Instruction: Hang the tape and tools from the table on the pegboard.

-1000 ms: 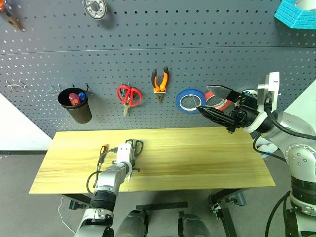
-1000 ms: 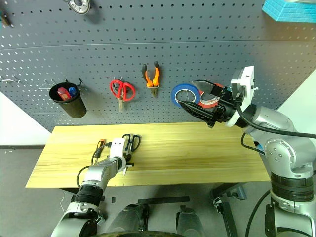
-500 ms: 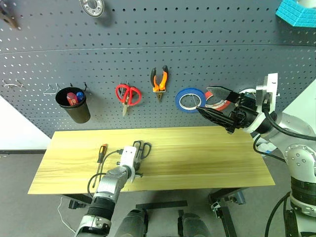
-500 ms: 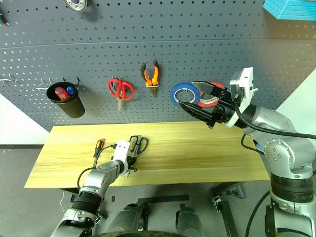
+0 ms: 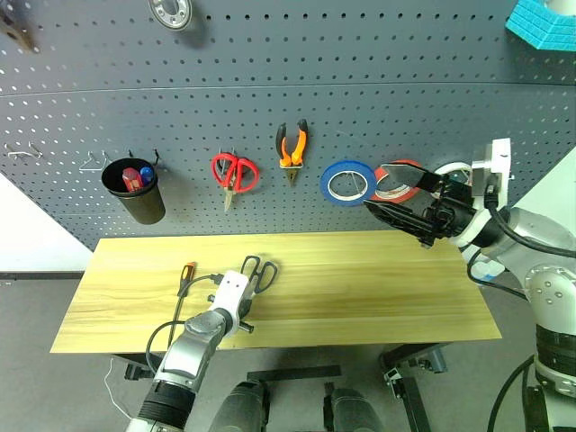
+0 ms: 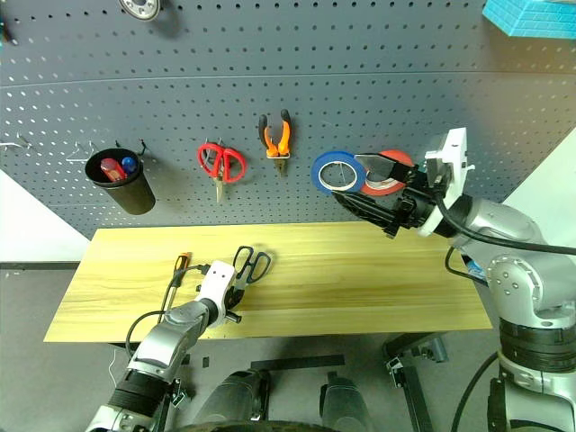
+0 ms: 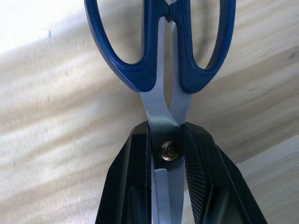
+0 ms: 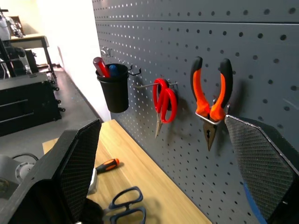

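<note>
Left end effector [image 7: 167,154], pinching the blue-handled scissors [image 5: 259,270] at the pivot, is lifting them up from the worktop for hanging; right end effector [image 5: 405,200] is staying spread by the pegboard [image 5: 405,117].

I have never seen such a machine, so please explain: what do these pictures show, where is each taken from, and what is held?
This is a humanoid robot with two arms, each ending in a two-fingered claw. Two pictures look down from its head; two look along each wrist. Before it stands a wooden table under a grey pegboard. The left claw is shut on blue-handled scissors, gripping them at the pivot. A screwdriver lies on the table. The right claw is open near the board, holding nothing. Orange pliers and whitish tape already hang there.
</note>
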